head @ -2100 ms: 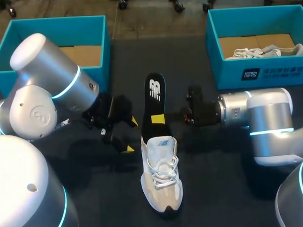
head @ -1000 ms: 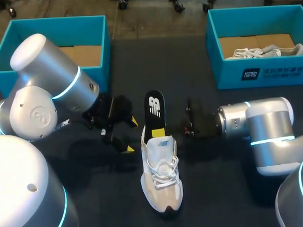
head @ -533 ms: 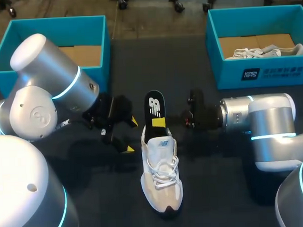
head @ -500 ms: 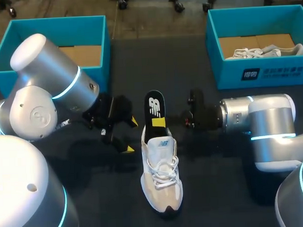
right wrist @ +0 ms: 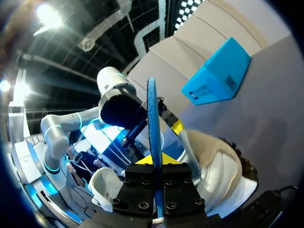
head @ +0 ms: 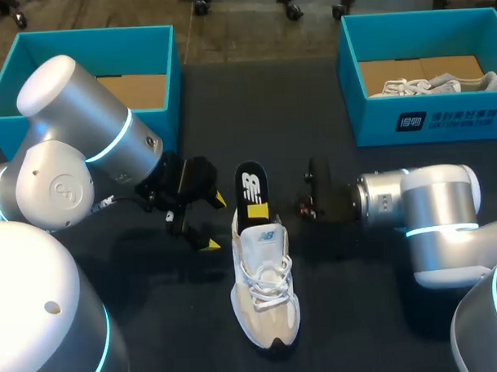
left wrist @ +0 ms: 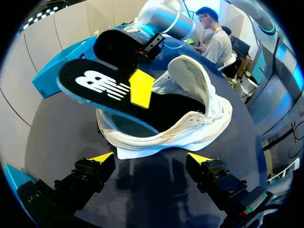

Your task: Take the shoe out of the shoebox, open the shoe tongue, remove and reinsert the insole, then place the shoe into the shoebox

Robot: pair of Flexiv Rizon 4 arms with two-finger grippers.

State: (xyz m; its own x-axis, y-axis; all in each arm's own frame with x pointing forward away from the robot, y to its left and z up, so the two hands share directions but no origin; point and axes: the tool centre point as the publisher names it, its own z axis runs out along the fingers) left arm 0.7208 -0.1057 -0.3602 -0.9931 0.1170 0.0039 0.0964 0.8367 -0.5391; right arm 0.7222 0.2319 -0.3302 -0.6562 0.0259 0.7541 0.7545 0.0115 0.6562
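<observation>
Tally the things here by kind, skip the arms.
Teal shoeboxes: 2 (left shoebox, right shoebox)
White shoes: 2 (shoe on the table, shoe in the right shoebox)
Insoles: 1 (black insole)
Total: 5

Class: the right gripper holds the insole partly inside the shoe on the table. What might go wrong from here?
1. The shoe lies unheld. The left gripper is open and apart from it, so the right gripper pushing or pulling the insole may drag the shoe along.
2. The insole's heel end sticks out, tilted above the shoe's opening, so it may buckle or catch rather than seat flat.
</observation>
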